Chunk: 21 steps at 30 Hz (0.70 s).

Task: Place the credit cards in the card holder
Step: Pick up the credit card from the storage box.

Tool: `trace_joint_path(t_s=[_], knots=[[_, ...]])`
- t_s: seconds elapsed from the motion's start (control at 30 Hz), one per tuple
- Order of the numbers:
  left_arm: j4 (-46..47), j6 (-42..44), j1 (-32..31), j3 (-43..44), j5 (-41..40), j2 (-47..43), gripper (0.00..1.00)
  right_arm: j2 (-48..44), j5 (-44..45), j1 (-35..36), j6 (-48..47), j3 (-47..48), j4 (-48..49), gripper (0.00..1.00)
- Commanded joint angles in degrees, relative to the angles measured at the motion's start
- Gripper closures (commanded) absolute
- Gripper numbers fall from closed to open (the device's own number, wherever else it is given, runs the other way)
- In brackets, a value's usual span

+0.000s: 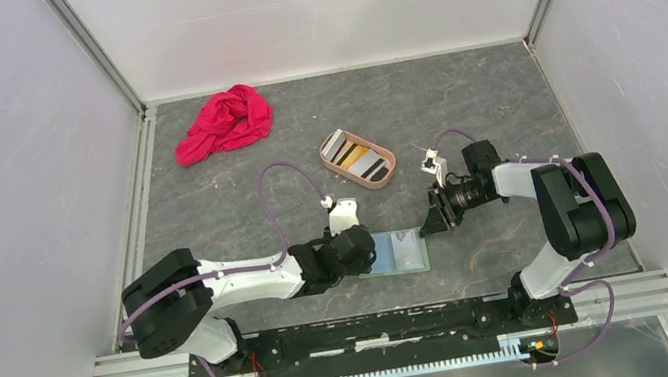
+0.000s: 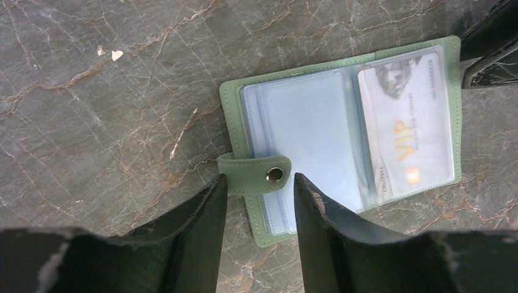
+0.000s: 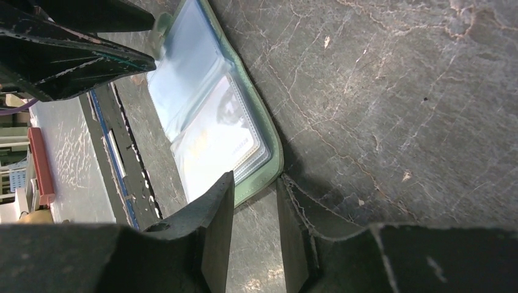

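**Operator:** How would it handle?

**Inspector:** Your sage-green bifold card holder [image 2: 342, 134] lay open on the grey marbled tabletop [image 1: 459, 108]. I judged it light and floppy, so take the snap tab [image 2: 253, 175]. Your left fingers [image 2: 201, 220] stood half open astride that tab. Your right fingers [image 3: 214, 226] stood half open over its corner, holding nothing. The credit cards [image 1: 352, 155] in the pinkish oval tray [image 1: 386, 172] were too small to count.

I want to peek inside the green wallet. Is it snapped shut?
No, the card holder lies open flat, its snap tab undone, and a VIP card shows inside one clear pocket.
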Motion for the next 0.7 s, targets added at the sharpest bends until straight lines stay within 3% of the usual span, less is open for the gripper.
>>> trace_joint_path(t_s=[0.0, 0.33, 0.47, 0.53, 0.67], knots=[[3.81, -2.61, 0.60, -1.26, 1.60, -1.48, 0.51, -0.75, -1.28, 0.25, -1.15, 2.04, -0.04, 0.64], [5.52, -1.93, 0.69, -2.02, 3.77, -2.06, 0.68, -3.01, 1.10, 0.10, -1.51, 2.37, 0.12, 0.70], [5.62, -1.95, 0.79, -2.69, 4.94, -3.62, 0.70, -4.30, 2.93, -0.21, -3.81, 3.52, -1.89, 0.61], [5.59, -1.96, 0.75, -3.34, 5.01, -5.75, 0.65, -5.40, 4.74, -0.39, -6.34, 4.68, -3.99, 0.56], [5.08, 0.57, 1.21, -4.06, 4.32, -12.46, 0.38, -10.17, 7.64, -1.17, -9.77, 5.63, -5.92, 0.52]])
